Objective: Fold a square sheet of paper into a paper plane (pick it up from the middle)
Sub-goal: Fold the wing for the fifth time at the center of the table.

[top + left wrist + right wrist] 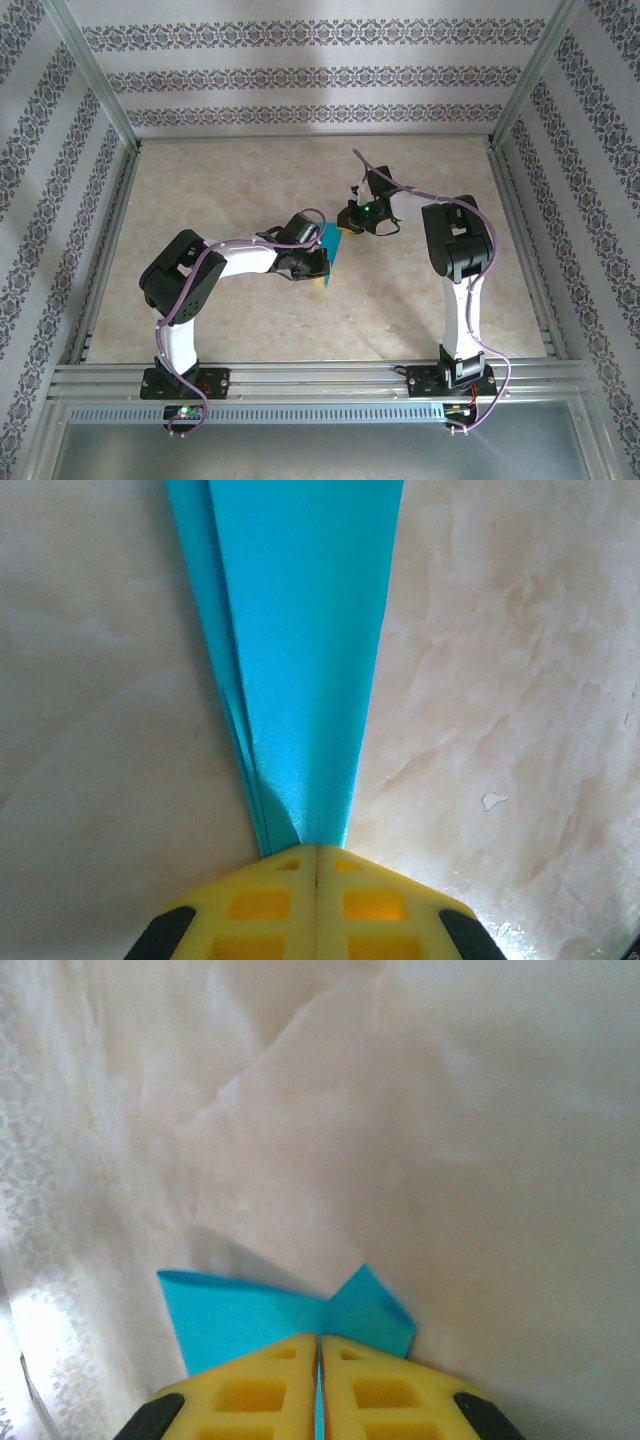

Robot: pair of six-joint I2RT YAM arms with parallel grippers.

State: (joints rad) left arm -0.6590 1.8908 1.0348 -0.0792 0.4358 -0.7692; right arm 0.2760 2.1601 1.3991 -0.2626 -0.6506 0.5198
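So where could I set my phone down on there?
Bare table along the back wall, down the left side, and between the arm bases. Crowded middle: left gripper pinches the paper, right gripper is close by.

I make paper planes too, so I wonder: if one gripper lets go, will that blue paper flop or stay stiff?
Probably fairly stiff: the teal paper is folded into layers, seen along its left edge, and stands straight out from the left gripper. Being thin, it likely weighs little. The left gripper pinches it, so tugging might tear it.
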